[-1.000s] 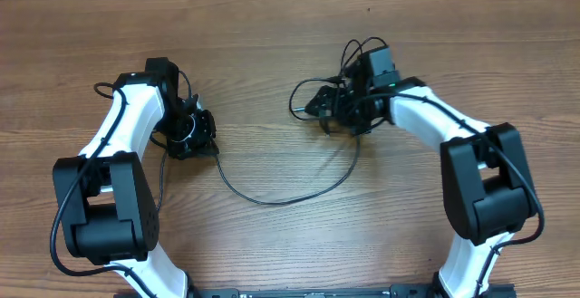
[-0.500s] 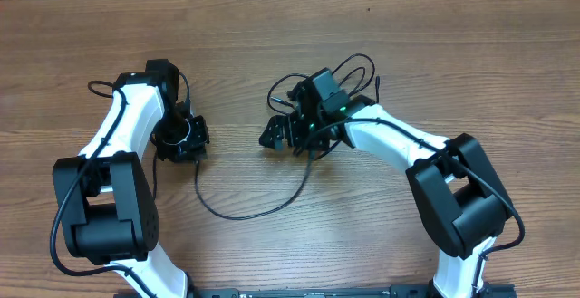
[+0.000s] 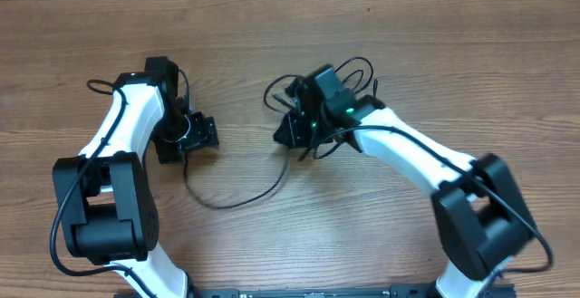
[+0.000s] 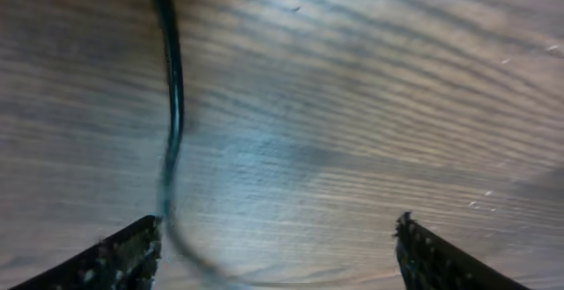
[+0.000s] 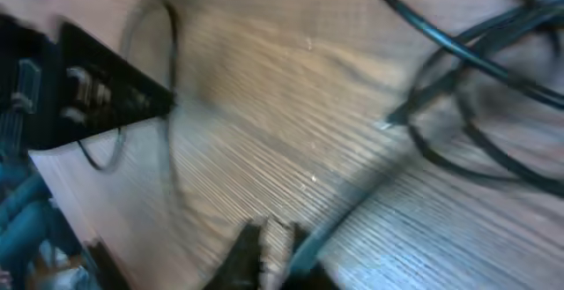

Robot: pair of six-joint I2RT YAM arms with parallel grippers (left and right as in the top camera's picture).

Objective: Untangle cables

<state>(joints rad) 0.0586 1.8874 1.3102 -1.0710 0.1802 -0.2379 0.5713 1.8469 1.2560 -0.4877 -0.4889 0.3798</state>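
One cable (image 3: 237, 201) curves on the counter (image 3: 453, 53), nearer me than both hands, from beside my left hand (image 3: 201, 135) to my right hand (image 3: 288, 133); other cables (image 3: 349, 70) loop just behind the right.

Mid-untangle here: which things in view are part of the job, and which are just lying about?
Job: long cord lying in an arc; tangle of cord loops.
Just there: wooden table; the arms' own thick cables.
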